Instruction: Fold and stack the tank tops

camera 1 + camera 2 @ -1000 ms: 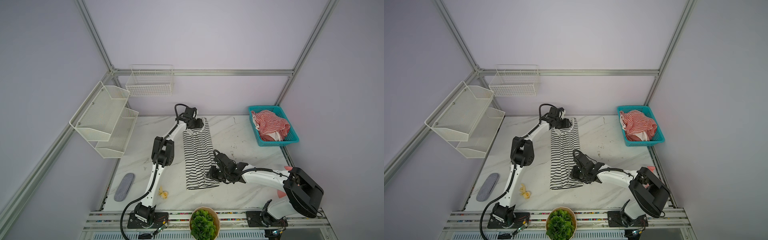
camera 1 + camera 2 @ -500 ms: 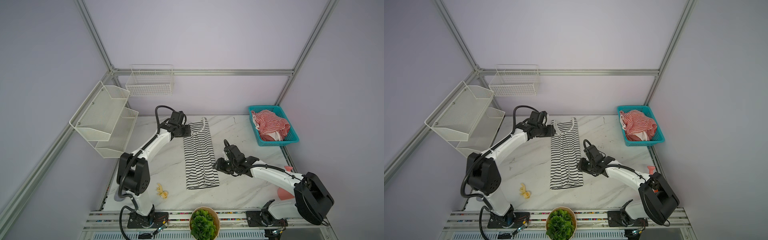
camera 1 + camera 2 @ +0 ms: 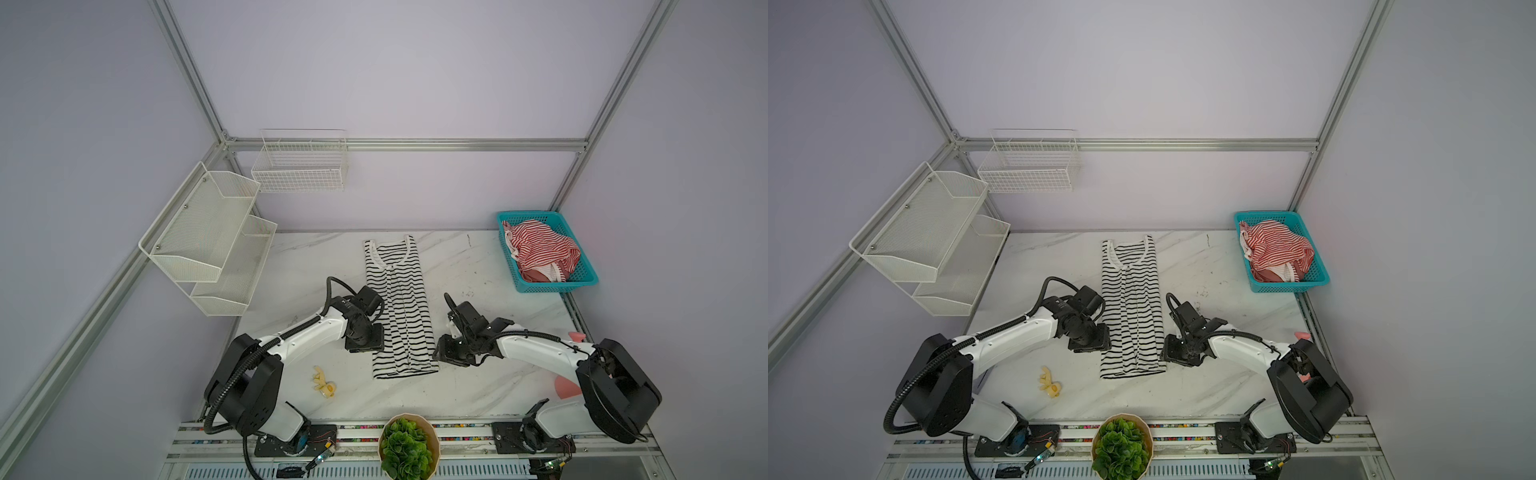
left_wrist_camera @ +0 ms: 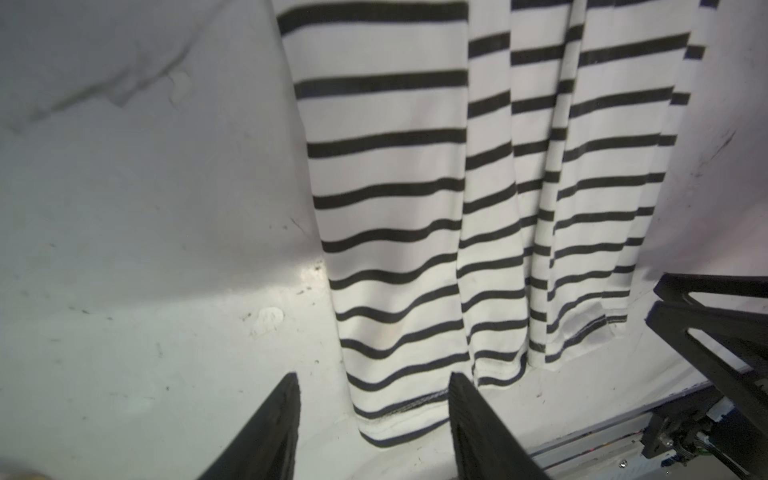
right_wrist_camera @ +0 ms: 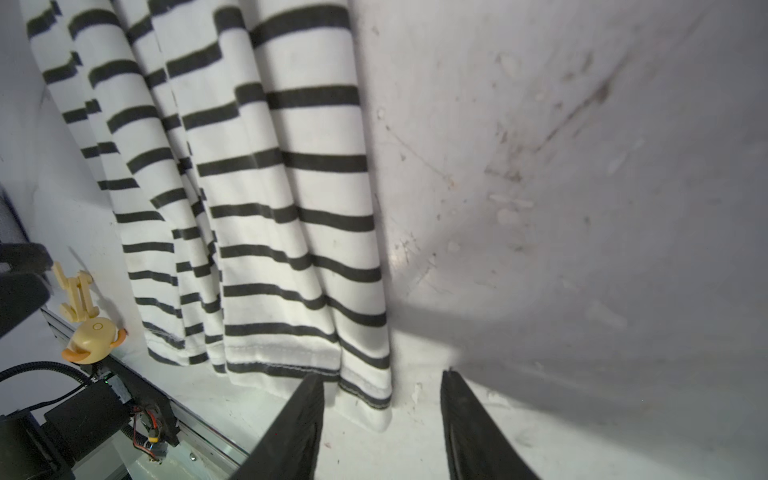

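Down the middle of the white, grey-veined marble-look desk point(image 3: 478, 266), from back edge towards front edge: black-and-white tank top point(image 3: 399, 307), soft knit with thin dark stripes across white, laid flat with the neck hole at the back and the long sides folded inward to a narrow strip, layers overlapping in shallow pleats, stitched hem at the front. At that hem's left corner: left gripper point(image 4: 374, 376), two black tapered fingers well apart, straddling the corner of the cloth; contact with the fabric not discernible, nothing clamped. At the hem's right corner: right gripper point(image 5: 382, 374), fingers likewise apart, corner of the hem between the tips, nothing clamped. At the back right corner of the desk: teal plastic lattice basket point(image 3: 552, 286), holding the crumpled red-and-white tank top point(image 3: 540, 249) with white trim, together with a plain dusty-red cloth point(image 3: 536, 274). Near the front left corner: small pale-yellow plastic toy point(image 3: 324, 384) with a rounded head and orange tabs. At the middle of the front edge: leafy green plant point(image 3: 407, 453) in a round tan pot.
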Robot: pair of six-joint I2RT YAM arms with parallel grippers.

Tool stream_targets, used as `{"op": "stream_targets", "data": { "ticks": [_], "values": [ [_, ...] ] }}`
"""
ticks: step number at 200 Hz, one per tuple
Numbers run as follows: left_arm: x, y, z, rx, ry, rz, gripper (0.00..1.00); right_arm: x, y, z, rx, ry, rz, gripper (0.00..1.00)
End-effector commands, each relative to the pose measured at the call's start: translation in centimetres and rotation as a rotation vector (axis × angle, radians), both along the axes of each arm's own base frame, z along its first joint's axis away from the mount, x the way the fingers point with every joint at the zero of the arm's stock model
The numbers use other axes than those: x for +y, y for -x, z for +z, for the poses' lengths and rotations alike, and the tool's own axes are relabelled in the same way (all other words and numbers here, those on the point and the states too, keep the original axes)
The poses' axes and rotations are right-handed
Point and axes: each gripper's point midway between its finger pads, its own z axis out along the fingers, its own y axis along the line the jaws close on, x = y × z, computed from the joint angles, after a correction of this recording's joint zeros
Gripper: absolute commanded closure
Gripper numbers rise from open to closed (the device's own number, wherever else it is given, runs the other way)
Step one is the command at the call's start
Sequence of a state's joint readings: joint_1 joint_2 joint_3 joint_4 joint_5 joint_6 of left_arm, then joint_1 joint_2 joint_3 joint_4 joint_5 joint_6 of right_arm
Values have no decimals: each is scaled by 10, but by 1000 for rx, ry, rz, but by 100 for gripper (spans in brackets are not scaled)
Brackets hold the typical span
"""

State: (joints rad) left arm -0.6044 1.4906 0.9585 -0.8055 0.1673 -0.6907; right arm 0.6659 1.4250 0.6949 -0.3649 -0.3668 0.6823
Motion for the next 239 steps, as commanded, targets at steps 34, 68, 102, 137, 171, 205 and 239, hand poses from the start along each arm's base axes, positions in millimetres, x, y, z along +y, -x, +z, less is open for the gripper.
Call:
{"op": "stream_targets", "data": {
  "ticks": [34,68,102,137,171,205,239],
  "values": [
    [-2,32,-22,126,29,73,44,2,13,-9,57,-24,-1,53],
    [-8,43,-36,178,65,92,45,7,16,-11,70,-44,-5,55],
    [-11,52,-50,211,89,119,46,9,23,-18,94,-33,0,56],
    [-18,52,-55,232,117,124,47,10,26,-24,109,-23,-2,61],
    [-15,58,-59,251,113,124,58,13,29,-27,114,-16,1,70],
    [-16,60,-56,253,124,133,81,17,32,-25,110,-27,0,86],
    [-11,63,-52,246,114,141,71,21,32,-19,90,-36,-5,92]
  ]
}}
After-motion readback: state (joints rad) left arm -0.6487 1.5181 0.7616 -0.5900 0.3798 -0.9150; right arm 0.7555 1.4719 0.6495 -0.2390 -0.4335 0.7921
